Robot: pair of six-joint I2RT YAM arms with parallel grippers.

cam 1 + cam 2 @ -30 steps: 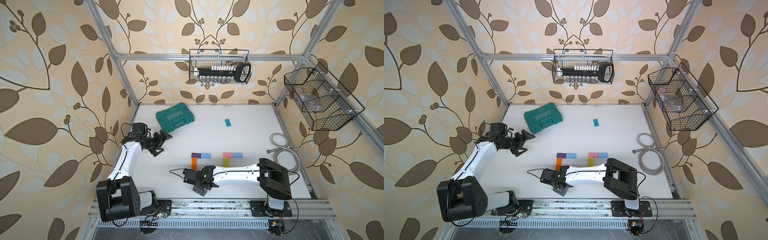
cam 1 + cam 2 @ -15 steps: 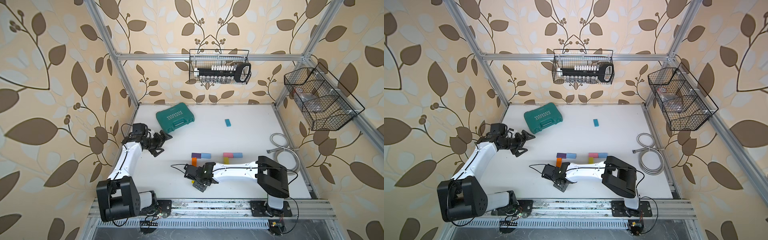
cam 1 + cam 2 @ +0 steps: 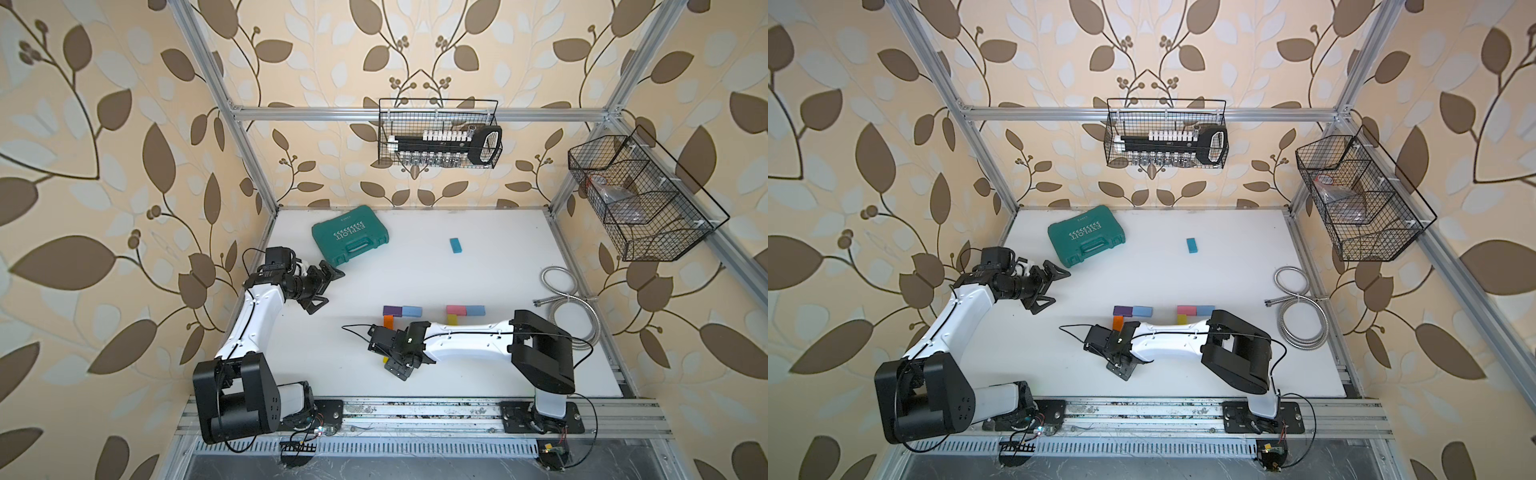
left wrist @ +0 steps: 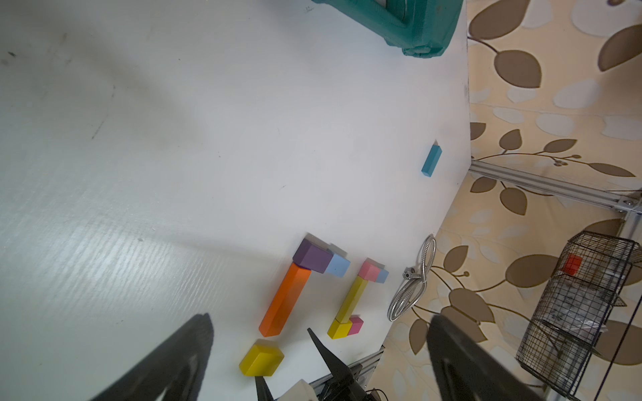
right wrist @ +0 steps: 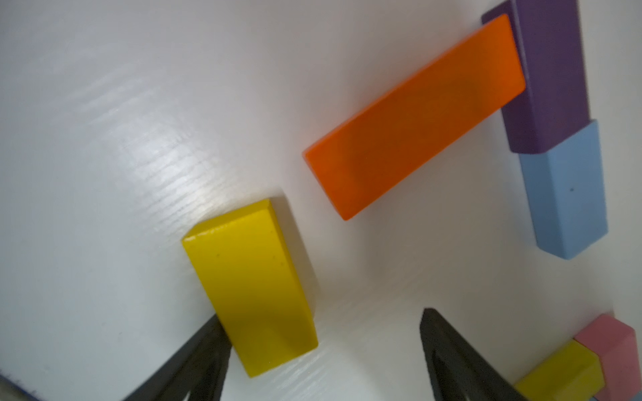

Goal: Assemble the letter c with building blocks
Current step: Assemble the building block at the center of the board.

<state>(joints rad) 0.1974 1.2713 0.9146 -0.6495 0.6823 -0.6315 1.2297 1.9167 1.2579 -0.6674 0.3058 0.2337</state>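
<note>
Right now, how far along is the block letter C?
Done: the pink-topped C looks complete; beside it, a purple block and a light blue block form a top bar, the orange block a spine. In hand: the open right fingers sit around a yellow block lying off the orange block's free end, not touching it. Left: close that gap for the bottom bar, probably add another, maybe the teal block.

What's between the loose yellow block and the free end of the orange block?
Nothing: a bare strip of white table separates the loose yellow block from the orange block. The right wrist view shows it clearly; the left wrist view agrees.
</note>
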